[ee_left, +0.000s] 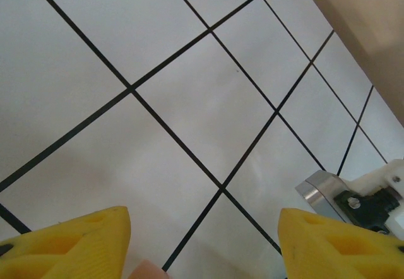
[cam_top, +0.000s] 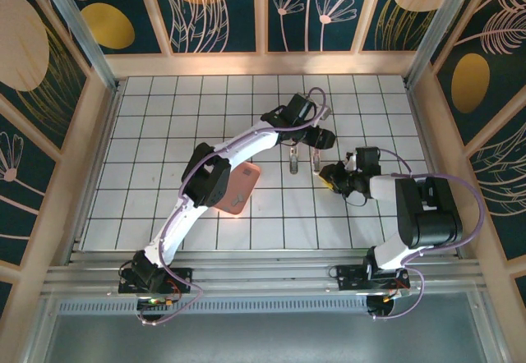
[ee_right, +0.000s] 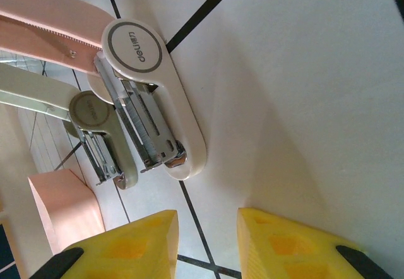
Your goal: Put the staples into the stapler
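Observation:
Two staplers lie side by side, hinged open, on the white tiled table. The nearer stapler [ee_right: 165,112] [cam_top: 315,162] has a white base, a pink top and a bare metal magazine. The second stapler [ee_right: 101,141] [cam_top: 293,163] lies just beyond it. The staples lie in the pink tray. My right gripper [ee_right: 208,228] [cam_top: 331,174] hovers just short of the nearer stapler's front end, open by a narrow gap, with only table between its fingers. My left gripper [ee_left: 205,228] [cam_top: 319,139] hangs open over bare tiles behind the staplers, a small pale pink bit [ee_left: 148,270] at the frame's bottom edge between its fingers.
A pink rectangular tray [cam_top: 238,186] [ee_right: 63,213] lies left of the staplers, partly under the left arm. A silver and white fitting [ee_left: 353,197] shows beside the left gripper's right finger. Wooden walls [cam_top: 99,108] ring the table.

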Controlling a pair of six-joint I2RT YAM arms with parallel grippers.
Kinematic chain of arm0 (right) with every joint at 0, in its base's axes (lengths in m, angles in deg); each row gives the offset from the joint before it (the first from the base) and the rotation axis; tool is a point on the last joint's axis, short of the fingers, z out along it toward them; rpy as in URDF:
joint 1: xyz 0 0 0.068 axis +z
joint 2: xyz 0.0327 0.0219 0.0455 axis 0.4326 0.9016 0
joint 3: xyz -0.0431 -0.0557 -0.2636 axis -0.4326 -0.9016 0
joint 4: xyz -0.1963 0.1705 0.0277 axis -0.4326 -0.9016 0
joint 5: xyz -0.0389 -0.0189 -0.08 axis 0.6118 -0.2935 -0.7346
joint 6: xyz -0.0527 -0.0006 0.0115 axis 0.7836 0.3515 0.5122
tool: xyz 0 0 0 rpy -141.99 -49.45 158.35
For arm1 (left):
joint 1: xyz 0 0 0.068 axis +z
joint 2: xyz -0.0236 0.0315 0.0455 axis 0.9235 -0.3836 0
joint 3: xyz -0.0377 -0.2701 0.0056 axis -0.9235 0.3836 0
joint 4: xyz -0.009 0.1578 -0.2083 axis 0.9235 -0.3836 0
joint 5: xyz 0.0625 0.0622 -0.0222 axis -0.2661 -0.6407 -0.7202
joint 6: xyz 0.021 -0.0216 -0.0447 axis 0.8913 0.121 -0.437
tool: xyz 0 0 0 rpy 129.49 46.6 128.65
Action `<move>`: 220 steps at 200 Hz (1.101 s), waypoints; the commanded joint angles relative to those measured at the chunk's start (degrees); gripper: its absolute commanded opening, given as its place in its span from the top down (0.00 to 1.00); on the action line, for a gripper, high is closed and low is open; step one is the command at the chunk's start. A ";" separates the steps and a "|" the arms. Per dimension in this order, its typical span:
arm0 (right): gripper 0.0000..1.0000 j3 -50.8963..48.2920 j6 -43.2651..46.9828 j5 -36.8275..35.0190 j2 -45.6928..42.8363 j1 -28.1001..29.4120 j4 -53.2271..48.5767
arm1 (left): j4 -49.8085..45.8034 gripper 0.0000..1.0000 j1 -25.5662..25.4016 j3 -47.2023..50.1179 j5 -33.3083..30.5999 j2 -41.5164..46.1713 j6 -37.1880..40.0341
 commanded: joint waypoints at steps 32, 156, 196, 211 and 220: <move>0.68 1.31 1.20 -3.34 1.38 0.29 0.24 | 1.96 0.41 0.03 2.23 6.45 1.95 1.00; 0.68 2.06 2.60 -4.73 0.44 0.27 -0.72 | 2.01 0.44 0.02 11.64 11.80 7.80 3.92; 0.67 1.58 3.22 -5.33 -2.79 0.28 -2.84 | 3.02 0.43 0.01 13.82 9.87 10.00 3.63; 0.65 1.29 3.16 -5.33 -3.92 0.27 -3.22 | 3.39 0.43 0.02 14.53 9.34 10.86 3.38; 0.64 1.14 3.14 -5.37 -4.67 0.31 -3.55 | 3.69 0.42 0.03 15.13 8.70 11.42 3.34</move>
